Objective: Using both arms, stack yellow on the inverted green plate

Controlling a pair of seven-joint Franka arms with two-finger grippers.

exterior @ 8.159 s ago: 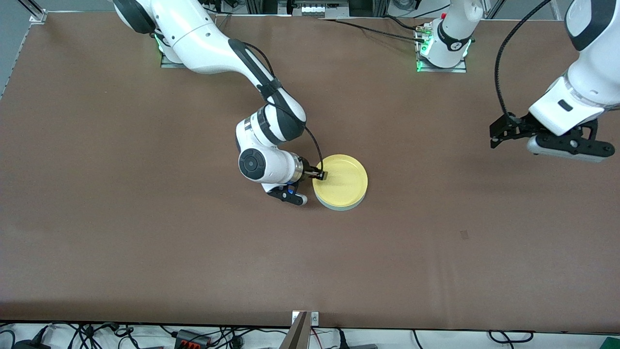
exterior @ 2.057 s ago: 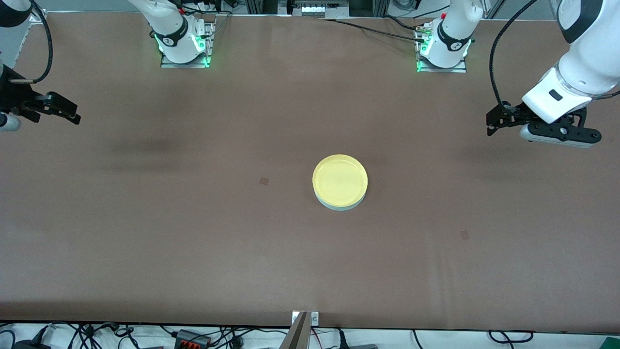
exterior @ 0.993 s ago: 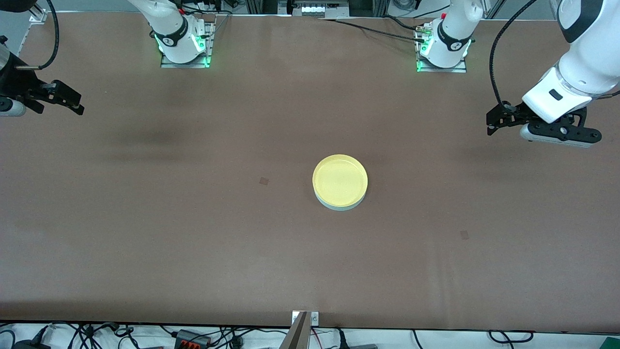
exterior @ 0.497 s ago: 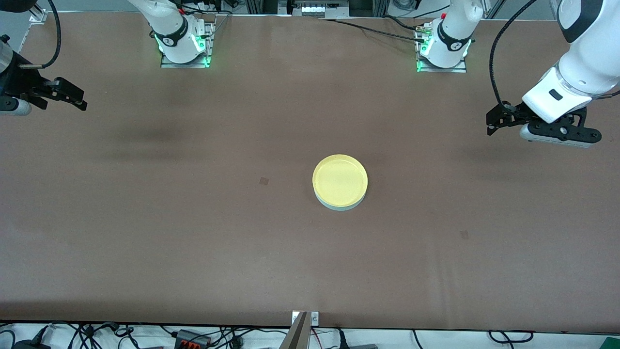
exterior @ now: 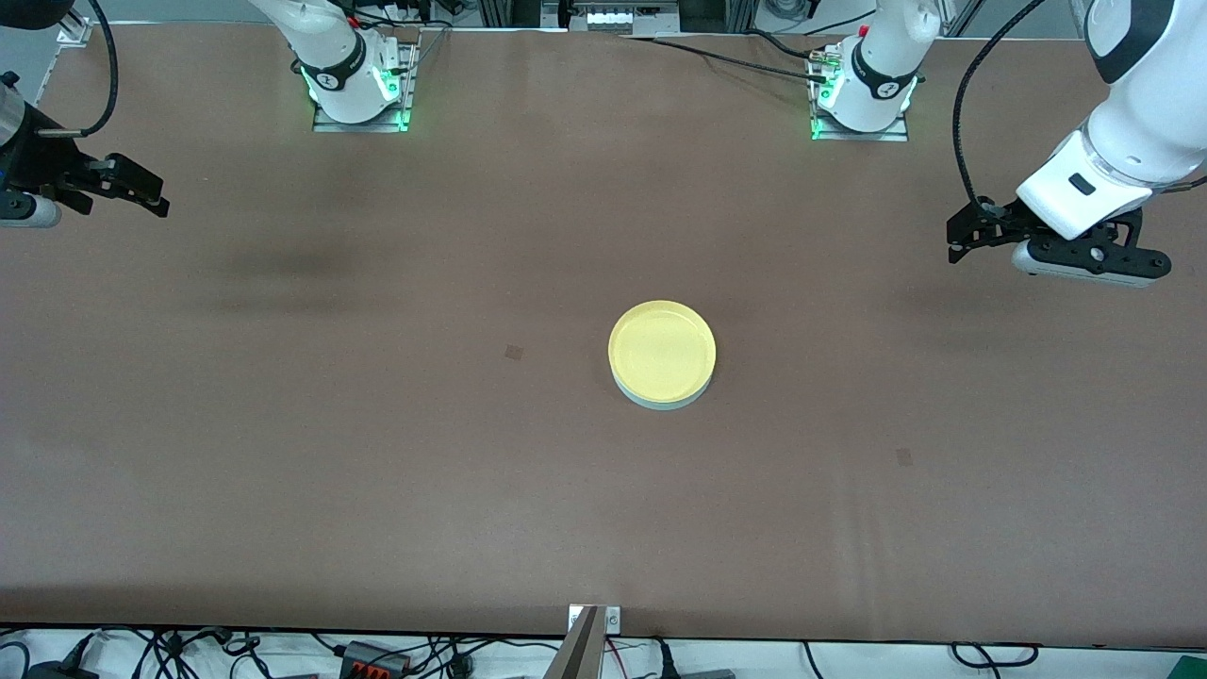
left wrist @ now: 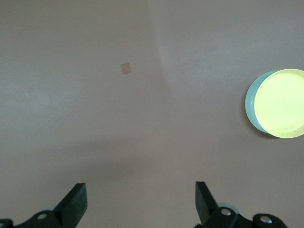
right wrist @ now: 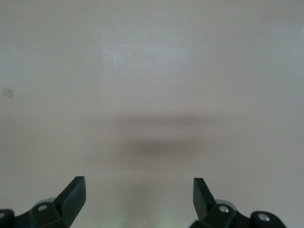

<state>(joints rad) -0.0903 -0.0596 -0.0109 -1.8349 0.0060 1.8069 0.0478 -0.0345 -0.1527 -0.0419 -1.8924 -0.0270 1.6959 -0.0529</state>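
The yellow plate [exterior: 662,350] lies rim-up on the pale green plate [exterior: 660,403] at the table's middle; only the green plate's edge shows under it. In the left wrist view the yellow plate [left wrist: 282,102] covers most of the green plate [left wrist: 251,99]. My left gripper [exterior: 960,241] is open and empty, up over the table at the left arm's end; in its wrist view [left wrist: 141,199] the fingers stand wide apart. My right gripper [exterior: 149,198] is open and empty over the table's edge at the right arm's end; its wrist view [right wrist: 139,192] shows only bare table.
The brown table mat [exterior: 377,453] is bare around the stack apart from small square marks [exterior: 513,352]. The arm bases [exterior: 356,90] stand along the table edge farthest from the front camera. Cables lie along the nearest edge.
The right arm let go of the yellow plate and withdrew to its end of the table. In the last second it shifted only slightly. The left arm and the plates have not moved.
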